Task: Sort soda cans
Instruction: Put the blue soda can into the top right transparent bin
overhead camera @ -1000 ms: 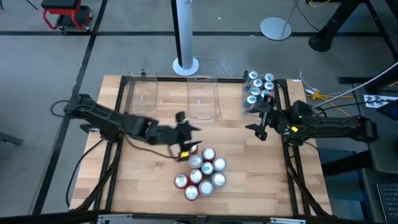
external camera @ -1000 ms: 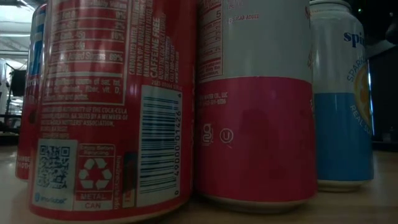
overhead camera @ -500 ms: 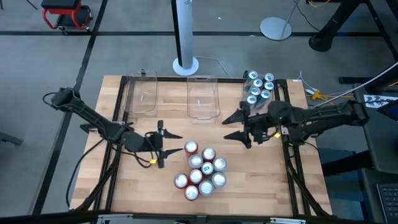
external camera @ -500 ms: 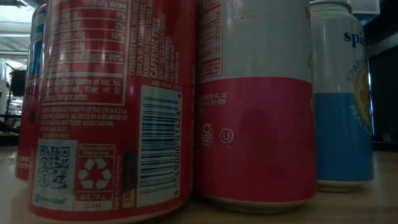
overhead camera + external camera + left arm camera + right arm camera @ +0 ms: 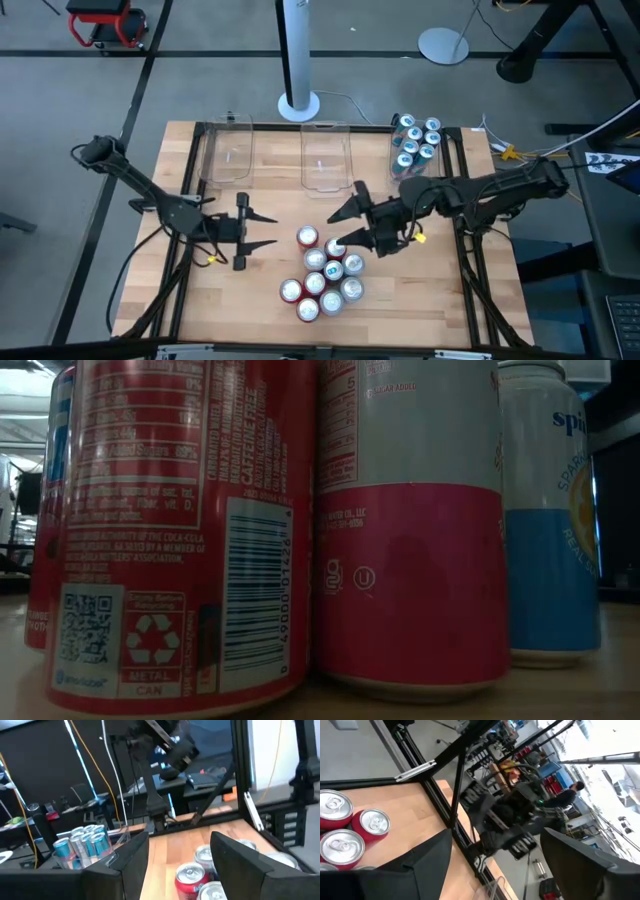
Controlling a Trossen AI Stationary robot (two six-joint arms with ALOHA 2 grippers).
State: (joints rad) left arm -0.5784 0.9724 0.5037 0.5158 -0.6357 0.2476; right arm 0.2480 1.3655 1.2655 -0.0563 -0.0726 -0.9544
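Several soda cans [image 5: 325, 272], red and silver-and-red with silver tops, stand upright in a cluster on the wooden table near its front middle. In the low view a red can [image 5: 170, 530], a silver-and-red can [image 5: 410, 520] and a teal-blue can [image 5: 550, 510] fill the picture. More teal cans [image 5: 415, 140] stand in the far right clear bin. My left gripper [image 5: 268, 230] is open, left of the cluster, pointing at it. My right gripper [image 5: 337, 230] is open above the cluster's far right side. Neither holds anything.
Two clear bins [image 5: 228, 155] [image 5: 328, 155] with nothing in them stand at the table's far edge, left of the bin of teal cans [image 5: 80, 845]. A black frame rail [image 5: 205, 150] runs around the table. Bare wood [image 5: 420, 290] lies right of the cluster.
My left gripper has drawn back from the can cluster toward the table's left edge and now points level. My right gripper has swung from beside the bin of teal cans toward the table's middle, over the cluster. The cans have stayed where they were.
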